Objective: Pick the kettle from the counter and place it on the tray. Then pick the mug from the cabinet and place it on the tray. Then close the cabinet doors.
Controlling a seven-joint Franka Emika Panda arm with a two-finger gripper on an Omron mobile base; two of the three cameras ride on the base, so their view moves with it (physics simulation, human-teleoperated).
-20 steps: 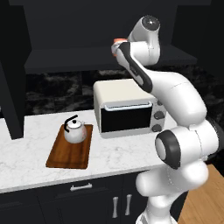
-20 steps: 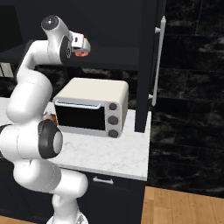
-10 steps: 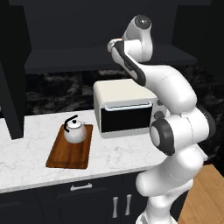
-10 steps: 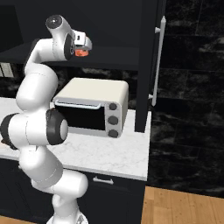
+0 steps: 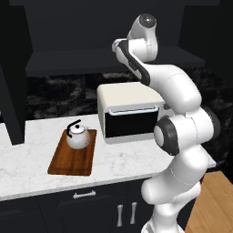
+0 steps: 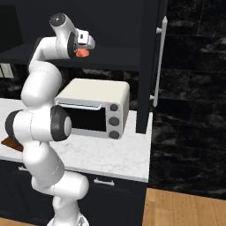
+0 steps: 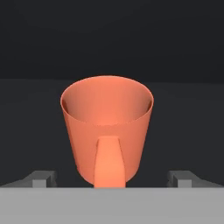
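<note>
gripper (image 7: 112,177): fingers (image 7: 41,177) spread wide either side of the mug's handle, grasping nothing | mug (image 7: 107,129): orange, upright on the dark cabinet shelf (image 5: 82,61), handle toward the hand | kettle (image 5: 78,135): sits on the wooden tray (image 5: 73,152) | tray: on the marble table (image 5: 27,159), left of the toaster oven (image 5: 129,111)

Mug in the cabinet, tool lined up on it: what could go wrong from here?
1. The open tool straddles the mug with the handle facing it; closing may catch the handle and twist the mug.
2. The mug stands on the cabinet's dark shelf; pushing forward could shove it deeper.
3. The kettle already occupies the far end of the tray, so the mug should go on the near end.
</note>
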